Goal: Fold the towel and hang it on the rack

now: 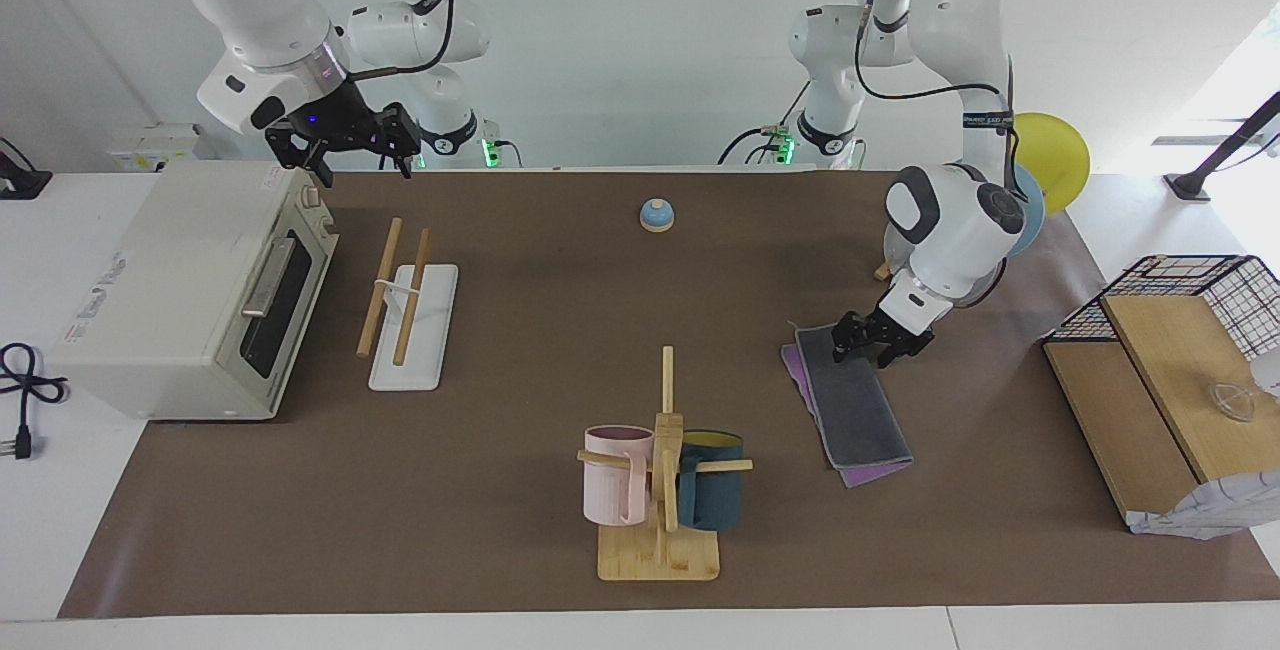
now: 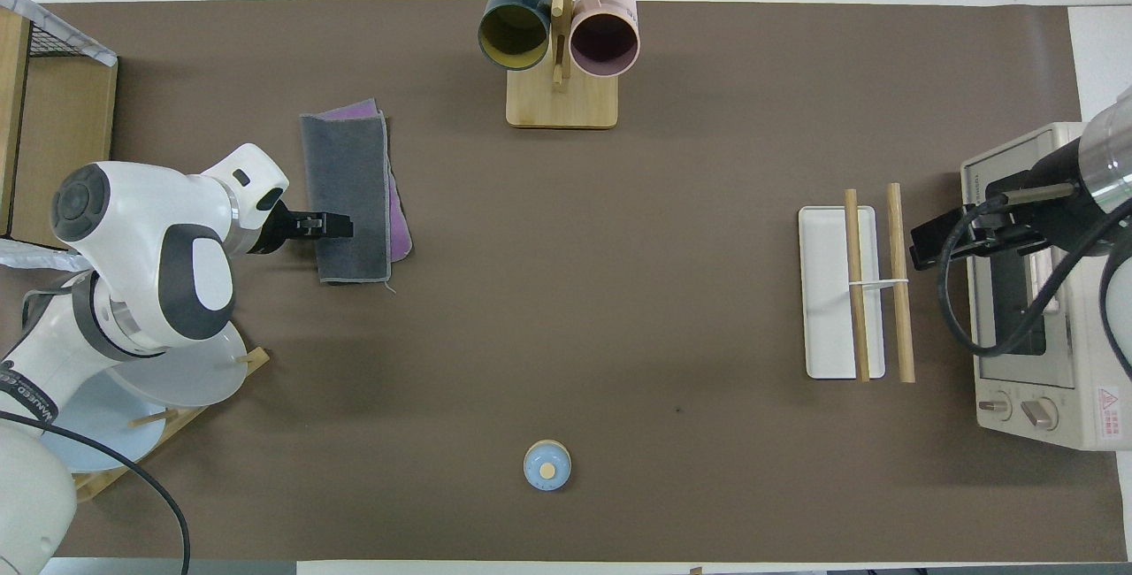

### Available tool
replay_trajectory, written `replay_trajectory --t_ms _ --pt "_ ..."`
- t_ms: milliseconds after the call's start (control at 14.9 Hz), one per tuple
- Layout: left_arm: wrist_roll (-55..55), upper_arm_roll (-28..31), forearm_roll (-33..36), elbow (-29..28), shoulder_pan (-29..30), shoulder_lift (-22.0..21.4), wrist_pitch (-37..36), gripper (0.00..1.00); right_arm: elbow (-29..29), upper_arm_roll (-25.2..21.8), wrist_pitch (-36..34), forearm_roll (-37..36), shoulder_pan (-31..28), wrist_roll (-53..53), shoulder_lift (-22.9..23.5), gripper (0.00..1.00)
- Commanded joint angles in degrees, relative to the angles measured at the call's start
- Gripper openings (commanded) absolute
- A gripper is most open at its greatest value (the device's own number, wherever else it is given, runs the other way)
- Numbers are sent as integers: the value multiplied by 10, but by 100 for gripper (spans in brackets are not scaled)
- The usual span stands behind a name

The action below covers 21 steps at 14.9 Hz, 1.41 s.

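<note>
We are lowering the left gripper (image 1: 868,348) onto the folded towel (image 1: 857,404); its jaws are open, though whether they are starting to close we cannot tell, and pinching one layer risks unfolding. The right gripper (image 1: 362,158) is waiting released over the oven (image 1: 190,290).

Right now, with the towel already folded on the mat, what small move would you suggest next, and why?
Probably close the left gripper on the towel edge nearest the robots: it sits low at that edge, the towel lies flat and folded, and the rack is bare. The right gripper waits over the oven.

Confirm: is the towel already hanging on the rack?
No: the towel lies folded on the table under the left gripper, while the rack stands bare beside the oven.
</note>
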Motion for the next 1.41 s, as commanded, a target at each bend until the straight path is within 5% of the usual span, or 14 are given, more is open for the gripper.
replay_trajectory --t_ms 0,134,336,604,1074,1342 --pt "12 2 -12 17 -5 23 11 86 -26 2 17 28 -4 -6 -19 100" --pt "12 2 -13 16 -5 22 10 74 -33 2 17 30 -2 -6 -23 100" --pt "11 2 -13 16 -4 22 9 28 -59 2 31 42 -2 -3 -35 100" --pt "9 2 -14 17 -3 23 9 0 -87 3 50 46 -3 -4 -47 100" --pt "-39 2 -35 59 1 16 -54 0 -94 2 47 48 -3 -6 -52 100" --pt "-252 1 7 131 -2 -9 -173 0 -104 9 44 48 6 -7 -59 100"
